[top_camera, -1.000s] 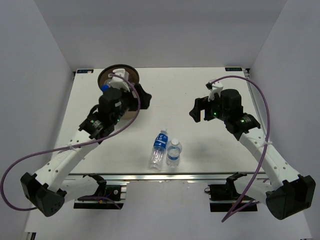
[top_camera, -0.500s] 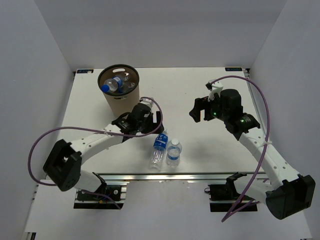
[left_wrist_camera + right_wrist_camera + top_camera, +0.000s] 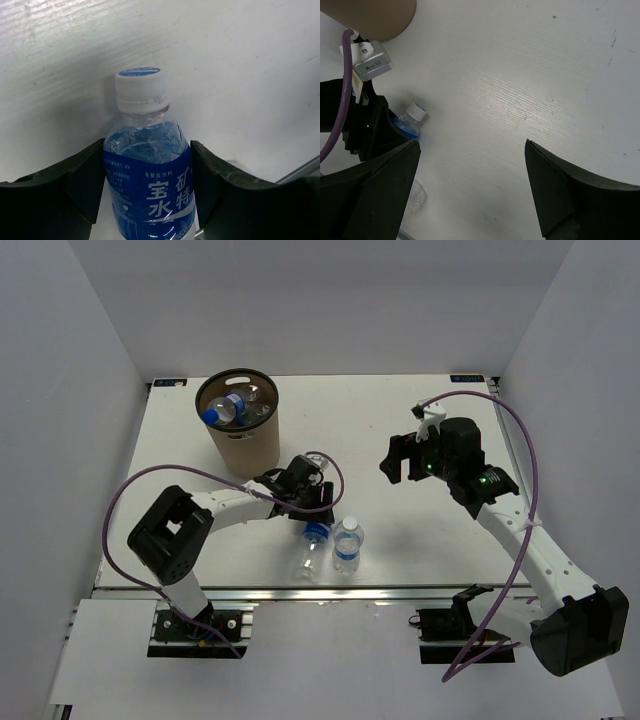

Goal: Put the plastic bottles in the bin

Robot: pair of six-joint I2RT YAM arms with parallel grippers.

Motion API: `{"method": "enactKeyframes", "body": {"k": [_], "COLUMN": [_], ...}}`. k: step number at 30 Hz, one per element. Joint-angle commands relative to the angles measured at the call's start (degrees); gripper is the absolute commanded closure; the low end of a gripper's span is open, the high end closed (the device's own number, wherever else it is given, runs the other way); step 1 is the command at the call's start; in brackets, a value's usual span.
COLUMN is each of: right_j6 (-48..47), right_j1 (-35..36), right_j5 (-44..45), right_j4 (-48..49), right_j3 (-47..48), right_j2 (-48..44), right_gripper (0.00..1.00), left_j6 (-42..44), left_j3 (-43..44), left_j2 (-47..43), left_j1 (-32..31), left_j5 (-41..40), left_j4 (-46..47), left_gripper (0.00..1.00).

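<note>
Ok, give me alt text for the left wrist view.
A clear water bottle with a blue label and white cap lies on the white table, close between the two dark fingers of the left gripper.

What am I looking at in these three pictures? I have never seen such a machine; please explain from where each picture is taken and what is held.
These are two robot arms bolted at the near edge of a white table. The wide picture comes from a camera above; the close ones from a camera on each wrist. On the table stands a tan bin with a bottle inside. The left pincer has its fingers at both sides of a lying bottle; whether it grips is unclear. A second bottle is beside it. The right pincer is open and empty.
</note>
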Motion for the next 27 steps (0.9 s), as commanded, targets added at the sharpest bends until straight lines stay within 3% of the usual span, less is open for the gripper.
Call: {"method": "enactKeyframes", "body": {"k": [1, 2, 6, 12, 14, 21, 23, 25, 26, 27], "right_j6": [-0.7, -0.7, -0.7, -0.6, -0.6, -0.5, -0.6, -0.6, -0.6, -0.7], "right_j1": [-0.1, -0.2, -0.2, -0.3, -0.2, -0.3, -0.2, -0.2, -0.3, -0.2], "right_j5": [1.1, 1.0, 1.1, 0.8, 0.5, 0.0, 0.1, 0.4, 0.5, 0.5], "right_j4": [2.2, 2.1, 2.2, 2.4, 2.3, 2.7, 2.8, 2.8, 2.8, 2.8], "right_j3": [-0.7, -0.7, -0.8, -0.8, -0.9, -1.1, -1.1, -1.1, -1.1, -1.0], "right_j2": [0.0, 0.0, -0.1, -0.6, -0.6, -1.3, -1.0, -0.7, -0.4, -0.1], "right_gripper": [0.11, 0.11, 0.11, 0.11, 0.11, 0.11, 0.11, 0.11, 0.11, 0.11], "left_j6": [0.8, 1.2, 2.4, 4.4, 5.2, 16.4, 19.6, 26.0, 28.4, 32.8], "left_j3": [2.6, 3.2, 7.1, 17.8, 21.4, 26.4, 26.9, 25.2, 23.7, 22.4], "left_j2": [0.4, 0.0, -3.6, -10.3, -13.6, -22.8, -23.5, -23.9, -23.9, -23.4], "left_j1": [-0.3, -0.3, -0.3, 0.5, 2.8, 5.6, 5.7, 5.9, 6.7, 7.6], "left_j5": [-1.9, -3.3, -13.0, -37.9, -40.5, -47.5, -52.3, -56.3, -58.6, -58.5], "left_j4": [-1.0, -2.8, -7.0, -14.9, -14.5, 0.6, 4.8, 14.3, 24.0, 26.6], "left_gripper": [0.33, 0.44, 0.56, 0.61, 0.63, 0.65, 0.71, 0.72, 0.72, 0.72]}}
